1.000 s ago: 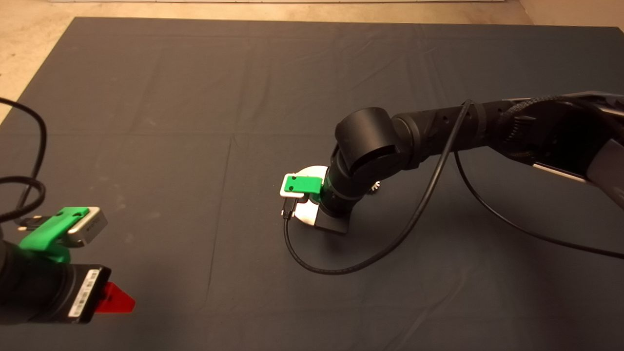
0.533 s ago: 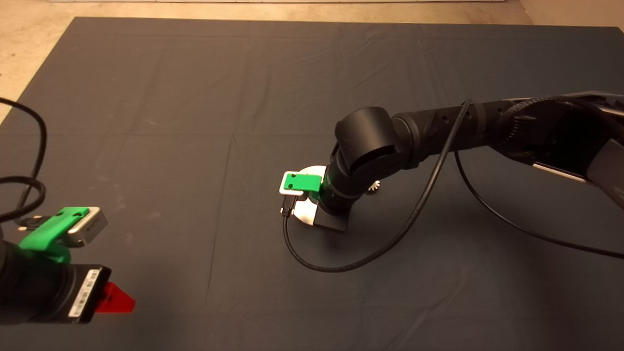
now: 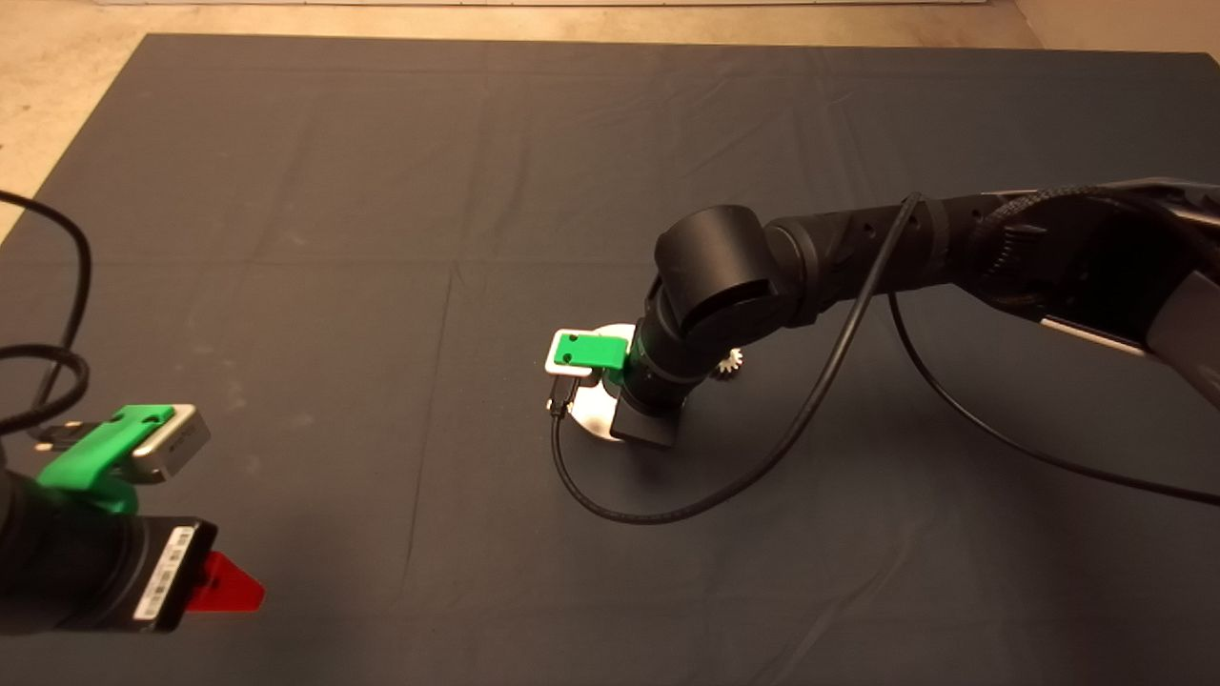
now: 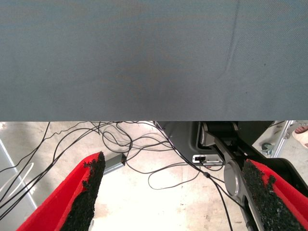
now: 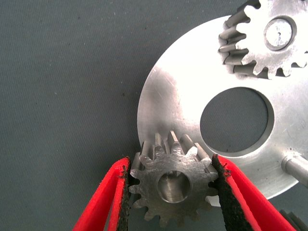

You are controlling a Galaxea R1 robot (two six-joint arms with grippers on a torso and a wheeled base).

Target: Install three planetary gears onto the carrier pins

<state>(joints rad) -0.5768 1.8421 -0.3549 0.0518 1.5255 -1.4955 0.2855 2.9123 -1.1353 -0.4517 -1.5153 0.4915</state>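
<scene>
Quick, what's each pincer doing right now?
Left pincer: open, empty, parked at the mat's lower left.
Right pincer: shut on a planetary gear, over a pin on the carrier disc.

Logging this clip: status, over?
Right gripper shut on gear at disc rim. One gear pinned, one pin bare. Left gripper parked, open. Nothing in the way.

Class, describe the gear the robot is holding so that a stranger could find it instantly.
Find the shiny metal disc on the dark mat. At its rim, the right gripper clamps one gear between red fingers. The other gear sits free on a pin.
</scene>
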